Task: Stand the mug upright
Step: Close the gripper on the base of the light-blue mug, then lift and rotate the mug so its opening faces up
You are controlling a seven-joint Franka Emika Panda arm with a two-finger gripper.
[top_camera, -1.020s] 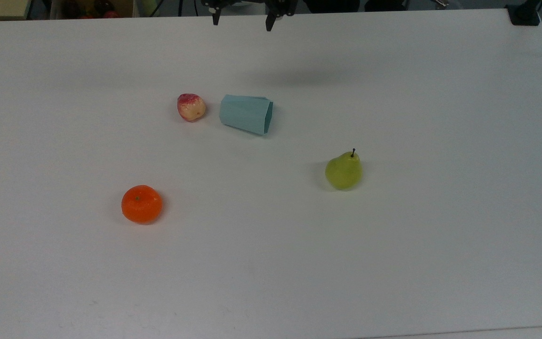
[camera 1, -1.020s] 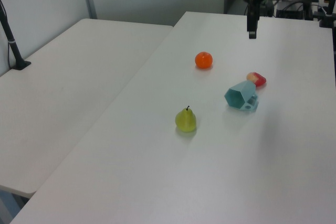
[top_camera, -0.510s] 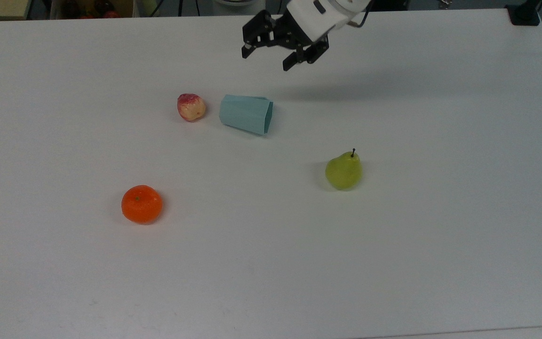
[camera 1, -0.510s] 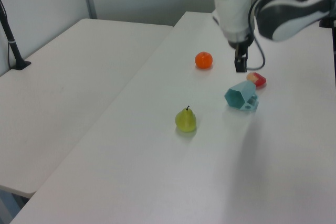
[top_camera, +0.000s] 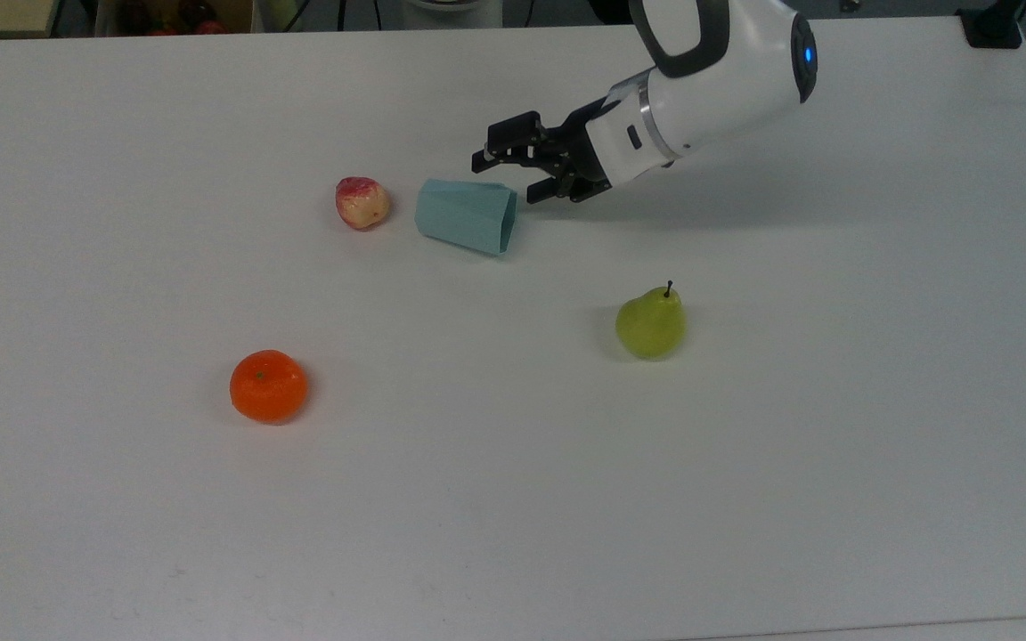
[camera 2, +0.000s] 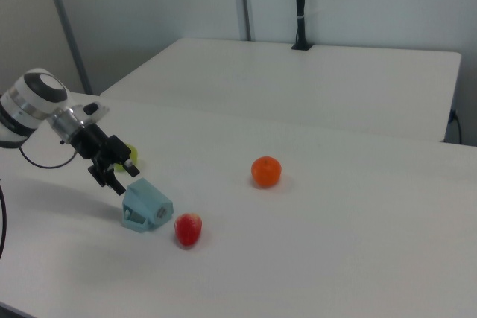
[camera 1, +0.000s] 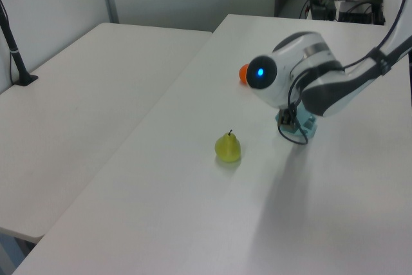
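- The mug (top_camera: 467,215) lies on its side on the tabltop (top_camera: 513,499), wide mouth toward the top view's right, base toward the peach (top_camera: 362,202) just beside it.
- The gripper (top_camera: 513,176) is level with the mouth rim, just beside it, fingers apart and empty.
- The arm comes in low and tilted, probably so one finger can enter the mouth and the other take the outer wall.
- The pear (top_camera: 651,322) and orange (top_camera: 268,385) lie well apart from the mug, out of the approach path.
- Risk: a nudge rolls the mug into the peach.
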